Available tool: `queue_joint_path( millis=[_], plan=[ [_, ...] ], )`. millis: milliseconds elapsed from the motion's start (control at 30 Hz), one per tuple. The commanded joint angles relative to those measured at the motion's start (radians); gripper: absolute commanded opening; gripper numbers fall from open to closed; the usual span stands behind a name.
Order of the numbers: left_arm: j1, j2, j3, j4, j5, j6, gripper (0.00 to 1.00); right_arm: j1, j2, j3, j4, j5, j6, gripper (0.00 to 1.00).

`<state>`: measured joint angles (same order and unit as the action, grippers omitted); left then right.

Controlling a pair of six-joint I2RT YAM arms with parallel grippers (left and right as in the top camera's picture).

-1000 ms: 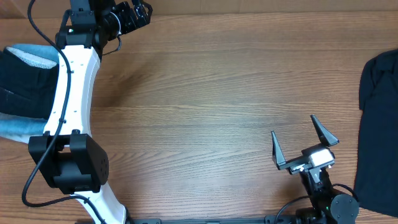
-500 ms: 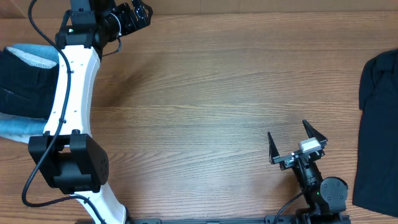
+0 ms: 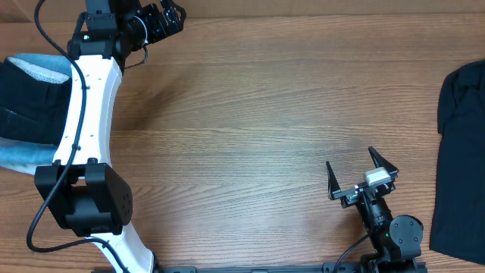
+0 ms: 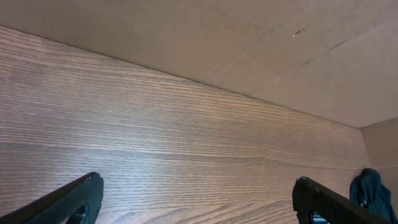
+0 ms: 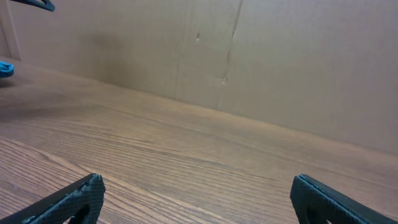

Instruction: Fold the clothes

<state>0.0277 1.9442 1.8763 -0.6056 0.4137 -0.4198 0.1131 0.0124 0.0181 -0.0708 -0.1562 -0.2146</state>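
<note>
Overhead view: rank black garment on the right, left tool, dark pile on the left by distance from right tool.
From the right tool:
1. Black garment, right edge.
2. Left tool, top left.
3. Dark pile, left edge.

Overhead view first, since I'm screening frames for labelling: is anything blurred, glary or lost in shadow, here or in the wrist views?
Overhead: sharp, evenly lit, no glare; the black garment at the right edge is so dark its folds barely read. Left wrist: table grain crisp, left tool's fingertips dark and soft. Right wrist: similar, right tool's fingertips soft-edged.
</note>
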Motion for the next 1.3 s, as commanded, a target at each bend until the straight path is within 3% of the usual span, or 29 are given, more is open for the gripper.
queue_joint_path(
  millis=[0, 133, 233, 333, 567, 733, 867, 1033, 1133, 1200, 1267],
  plan=[
    [-0.002, -0.002, 0.004, -0.001, -0.006, -0.007, 1.00, 0.005, -0.009, -0.010, 0.003, 0.010, -0.002, 1.00],
    [-0.002, -0.002, 0.004, -0.001, -0.006, -0.007, 1.00, 0.005, -0.009, -0.010, 0.003, 0.010, -0.002, 1.00],
    [-0.005, -0.052, 0.004, -0.103, -0.006, -0.007, 1.00, 0.005, -0.009, -0.010, 0.003, 0.010, -0.002, 1.00],
    [-0.005, -0.222, 0.004, -0.247, -0.006, -0.007, 1.00, 0.005, -0.009, -0.010, 0.003, 0.010, -0.002, 1.00],
    [-0.005, -0.606, -0.042, -0.258, -0.039, -0.006, 1.00, 0.005, -0.009, -0.010, 0.003, 0.010, -0.002, 1.00],
    [-0.005, -0.895, -0.365, -0.258, -0.058, -0.007, 1.00, 0.005, -0.009, -0.010, 0.003, 0.010, -0.002, 1.00],
    [-0.005, -1.182, -0.766, -0.257, -0.058, -0.007, 1.00, 0.005, -0.009, -0.010, 0.002, 0.010, -0.002, 1.00],
    [-0.002, -1.360, -1.156, -0.180, -0.059, -0.007, 1.00, 0.005, -0.009, -0.010, 0.003, 0.010, -0.002, 1.00],
    [-0.002, -1.447, -1.407, 0.073, -0.082, -0.007, 1.00, 0.005, -0.009, -0.010, 0.003, 0.010, -0.002, 1.00],
    [-0.002, -1.535, -1.600, 0.365, -0.126, -0.007, 1.00, 0.005, -0.009, -0.010, 0.003, 0.010, -0.002, 1.00],
    [-0.002, -1.564, -1.650, 0.457, -0.149, -0.007, 1.00, 0.005, -0.009, -0.010, 0.003, 0.010, -0.002, 1.00]
  ],
)
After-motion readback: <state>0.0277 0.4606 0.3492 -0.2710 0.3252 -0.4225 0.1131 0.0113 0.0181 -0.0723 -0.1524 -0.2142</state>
